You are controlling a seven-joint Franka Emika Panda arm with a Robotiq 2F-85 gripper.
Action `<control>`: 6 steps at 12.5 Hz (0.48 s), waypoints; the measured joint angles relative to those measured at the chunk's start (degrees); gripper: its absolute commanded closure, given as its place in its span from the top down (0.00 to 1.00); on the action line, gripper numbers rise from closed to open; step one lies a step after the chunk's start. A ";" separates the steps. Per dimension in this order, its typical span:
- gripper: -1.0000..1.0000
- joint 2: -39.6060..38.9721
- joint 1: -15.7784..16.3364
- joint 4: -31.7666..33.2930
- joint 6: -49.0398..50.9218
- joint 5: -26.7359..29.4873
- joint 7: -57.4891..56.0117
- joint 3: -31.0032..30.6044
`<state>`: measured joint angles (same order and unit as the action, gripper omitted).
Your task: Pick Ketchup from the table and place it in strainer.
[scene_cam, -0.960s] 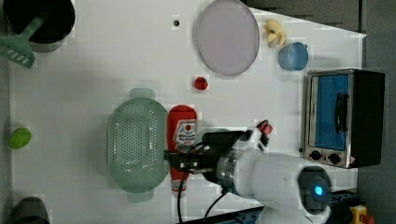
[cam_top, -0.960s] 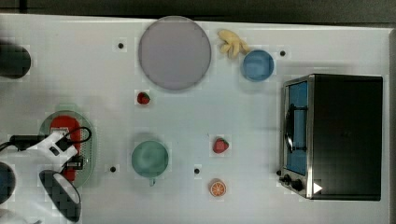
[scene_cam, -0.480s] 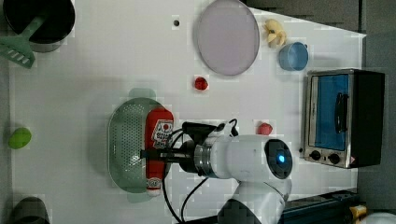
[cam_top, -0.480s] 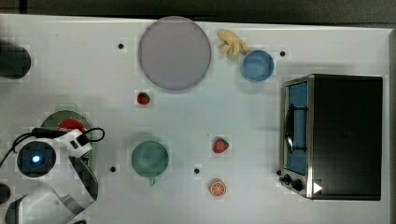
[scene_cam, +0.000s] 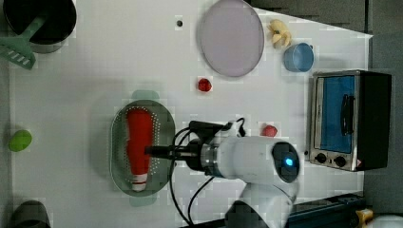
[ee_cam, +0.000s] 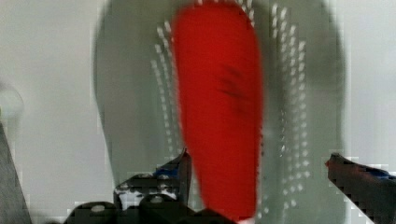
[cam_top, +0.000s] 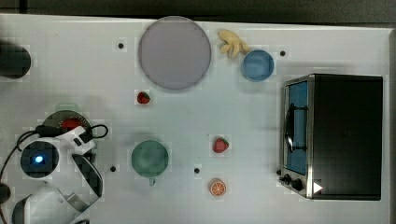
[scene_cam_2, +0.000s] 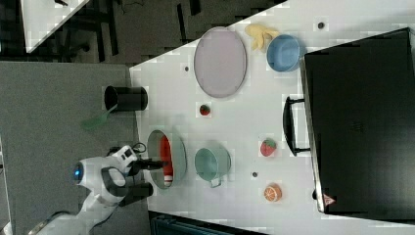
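Note:
The ketchup (scene_cam: 139,142) is a red bottle lying lengthwise inside the pale green strainer (scene_cam: 164,123), its white cap toward the left view's bottom. The top view shows the ketchup (cam_top: 71,123) as a red patch inside the strainer (cam_top: 58,119), partly under my arm. My gripper (scene_cam: 154,151) hovers over the strainer's right half in the left view. In the wrist view my gripper (ee_cam: 258,161) is open, its dark fingertips (ee_cam: 182,170) spread wide to either side of the ketchup (ee_cam: 217,116) and off it. The right view shows the ketchup (scene_cam_2: 165,154) in the strainer (scene_cam_2: 178,156).
A green cup (cam_top: 149,158) stands to the strainer's right in the top view. Two strawberries (cam_top: 143,97) (cam_top: 220,144), an orange slice (cam_top: 217,187), a grey plate (cam_top: 174,52), a blue bowl (cam_top: 257,65) and a toaster oven (cam_top: 336,135) lie farther right. A black pot (scene_cam: 40,21) holds a green spatula.
My arm lowered the ketchup towards the strainer. The jaws have opened, and the bottle now lies in the strainer.

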<state>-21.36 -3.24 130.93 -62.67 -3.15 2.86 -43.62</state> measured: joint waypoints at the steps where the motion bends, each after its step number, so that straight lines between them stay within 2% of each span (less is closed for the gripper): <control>1: 1.00 3.30 -0.17 -0.45 2.29 0.00 0.46 0.06; 4: 1.00 13.86 -1.96 -6.15 17.71 0.67 1.28 -0.11; 6: 1.00 20.60 -4.42 -9.96 27.50 0.80 1.60 0.39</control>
<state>-0.76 -7.66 120.97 -35.17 -2.35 4.46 -43.22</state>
